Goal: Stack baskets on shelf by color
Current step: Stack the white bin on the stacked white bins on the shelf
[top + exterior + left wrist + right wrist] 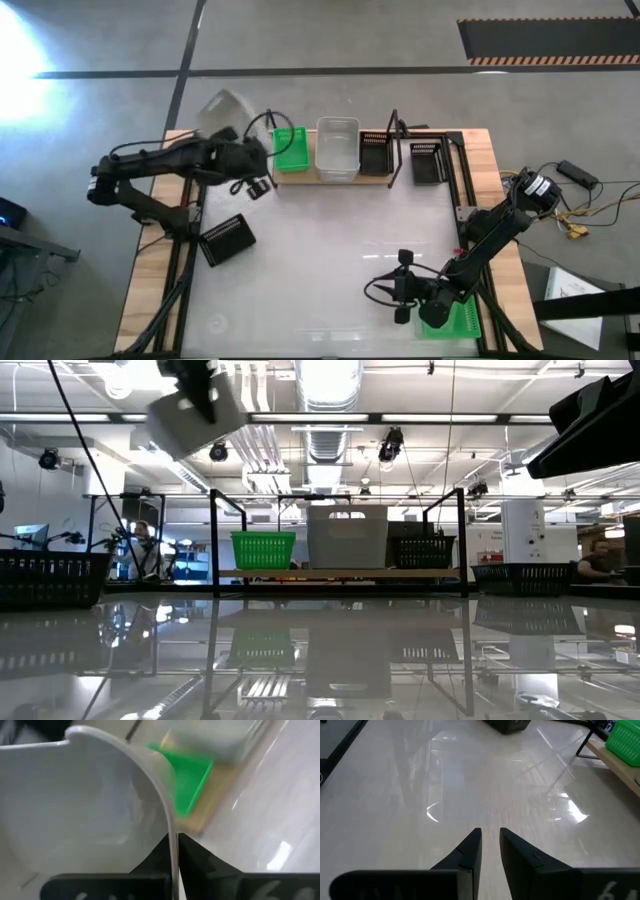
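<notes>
On the shelf (300, 177) at the far side stand a green basket (290, 149), a white basket (338, 148) and a black basket (375, 155), each on its bottom. My left gripper (173, 840) is raised over the table's far left, shut on another white translucent basket (225, 106), seen high up in the low view (195, 405). My right gripper (490, 837) hovers near the table's near right, slightly open, with nothing between its fingers. My left gripper pinches one side wall of the white basket at its rim (172, 827), one finger inside the basket and one outside. The basket is lifted clear of the table and hangs tilted in the air (195, 405), left of and above the shelf.
A black basket (228, 240) lies on the table at the left. Another black basket (430, 161) stands just right of the shelf. A green basket (452, 316) sits at the near right corner under my right arm. The table's middle (330, 250) is bare.
</notes>
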Motion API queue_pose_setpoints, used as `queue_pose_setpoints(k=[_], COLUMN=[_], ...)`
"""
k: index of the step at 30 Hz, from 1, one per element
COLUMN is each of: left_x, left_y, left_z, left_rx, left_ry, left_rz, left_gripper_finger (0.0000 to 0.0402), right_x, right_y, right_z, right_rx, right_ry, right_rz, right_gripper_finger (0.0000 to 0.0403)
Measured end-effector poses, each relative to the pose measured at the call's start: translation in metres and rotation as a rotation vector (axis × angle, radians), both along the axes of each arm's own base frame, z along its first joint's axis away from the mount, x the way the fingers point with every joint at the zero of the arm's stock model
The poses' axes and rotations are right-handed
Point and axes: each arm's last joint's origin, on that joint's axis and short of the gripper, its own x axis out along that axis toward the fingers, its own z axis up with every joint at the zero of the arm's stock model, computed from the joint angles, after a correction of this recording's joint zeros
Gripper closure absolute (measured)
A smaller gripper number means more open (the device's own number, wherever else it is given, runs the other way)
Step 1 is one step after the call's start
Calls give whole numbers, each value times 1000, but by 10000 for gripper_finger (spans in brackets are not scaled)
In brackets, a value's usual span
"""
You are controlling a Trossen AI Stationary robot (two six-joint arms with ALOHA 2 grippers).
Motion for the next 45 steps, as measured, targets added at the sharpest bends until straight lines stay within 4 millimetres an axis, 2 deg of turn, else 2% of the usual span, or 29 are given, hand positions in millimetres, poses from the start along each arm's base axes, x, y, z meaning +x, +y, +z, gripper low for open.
queue_pose_setpoints(k=[4, 8, 11, 14, 19, 22, 26, 36, 45], left_x=[41, 89, 124, 152, 182, 189, 189, 181, 177], left_y=[1, 3, 9, 20, 48, 62, 71, 72, 79], left_z=[11, 6, -7, -27, -58, -72, -81, -66, -71], left_rx=[62, 87, 102, 132, 61, 9, -33, -38, -76], left_ry=[-89, -166, -165, -108, -51, -26, 5, -26, -28], left_rz=[-198, -405, -521, -558, -579, -579, -563, -549, -555], left_gripper_finger=[401, 402, 402, 402, 401, 401, 401, 401, 402], right_x=[0, 0, 0, 0, 0, 0, 1, 1, 1], right_y=[0, 0, 0, 0, 0, 0, 1, 1, 1], right_z=[0, 0, 0, 0, 0, 0, 1, 1, 1], right_rx=[1, 1, 5, 13, 24, 30, 37, 36, 37], right_ry=[0, 0, -1, -3, -5, -9, -16, -16, -16], right_rz=[0, 0, -2, -7, -13, -13, -13, -13, -13], right_gripper_finger=[342, 342, 342, 342, 342, 342, 342, 342, 342])
